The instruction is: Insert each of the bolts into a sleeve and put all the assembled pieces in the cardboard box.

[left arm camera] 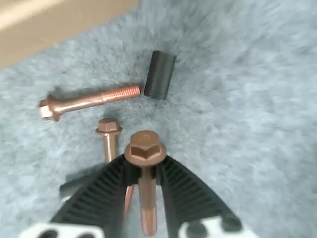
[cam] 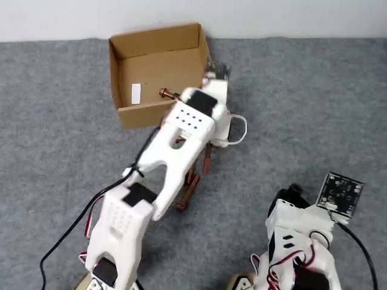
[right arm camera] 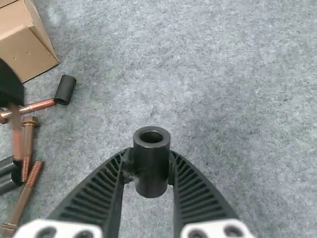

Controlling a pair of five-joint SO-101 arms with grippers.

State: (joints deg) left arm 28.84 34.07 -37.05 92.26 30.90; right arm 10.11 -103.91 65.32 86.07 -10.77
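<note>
Copper bolt (left arm camera: 144,151): pinched just under its hex head in my left gripper (left arm camera: 144,173), with the shank running back between the fingers. This arm is far out, beside the cardboard box (cam: 151,115).

Black sleeve (right arm camera: 151,148): clamped across its body in my right gripper (right arm camera: 150,171), bore mouth clear. It sits near right, well apart from the bolt.

Judgement: put the threaded tip and the bore on one axis before pushing. Feed slowly and hold the sleeve firm.

A loose bolt (left arm camera: 89,101) and a loose sleeve (left arm camera: 159,75) lie on the carpet by the box.

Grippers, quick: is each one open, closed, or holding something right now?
Left gripper: closed, holding a copper bolt.
Right gripper: closed, holding a black sleeve.
</note>
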